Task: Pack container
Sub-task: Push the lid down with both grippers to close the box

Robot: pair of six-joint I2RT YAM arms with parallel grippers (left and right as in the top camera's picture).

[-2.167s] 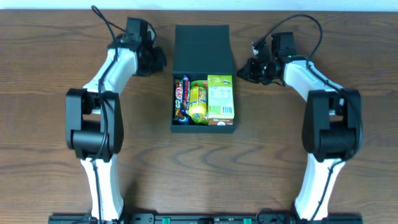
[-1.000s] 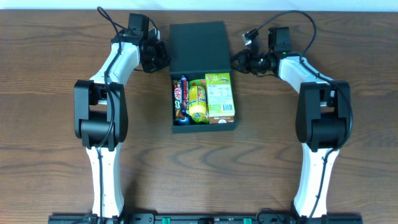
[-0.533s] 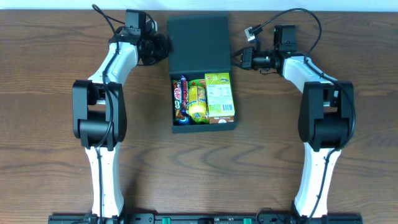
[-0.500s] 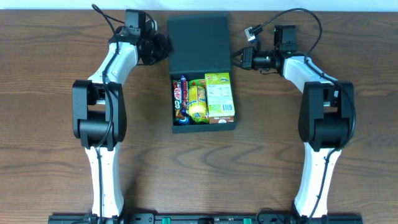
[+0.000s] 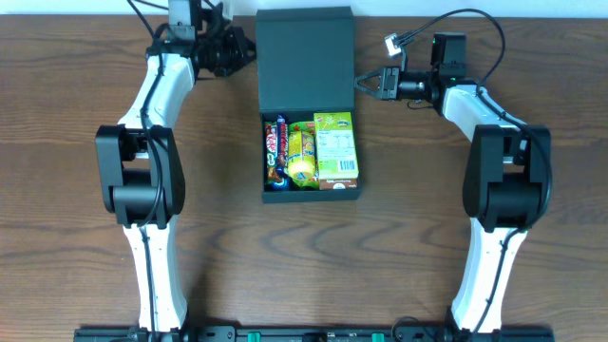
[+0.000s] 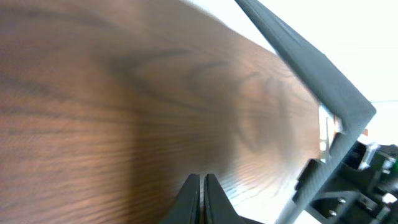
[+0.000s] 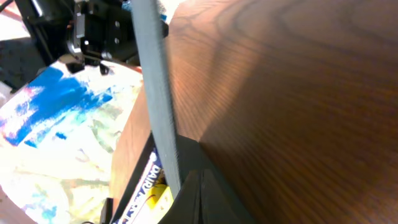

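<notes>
The dark teal container [image 5: 312, 197] sits mid-table, its flap lid [image 5: 306, 57] tilted up at the far side. Inside lie a dark chocolate bar [image 5: 275, 152], a yellow pack [image 5: 302, 154] and a green-and-white carton [image 5: 336, 146]. My left gripper [image 5: 251, 53] is shut and empty beside the lid's left edge. My right gripper [image 5: 360, 85] is shut and empty at the lid's right edge. In the left wrist view the shut fingers [image 6: 194, 191] point over bare wood toward the lid's edge [image 6: 305, 68]. In the right wrist view the shut fingers [image 7: 193, 190] sit against the lid's edge [image 7: 155, 87], near a bar wrapper [image 7: 144, 186].
The brown wooden table [image 5: 76, 190] stretches out on both sides of the box. Cables loop above each wrist near the table's far edge [image 5: 475, 19]. Both arm bases stand at the near edge.
Both grippers have moved toward the far edge alongside the lid, and the lid has swung up further. The box body and its snacks have stayed put.
</notes>
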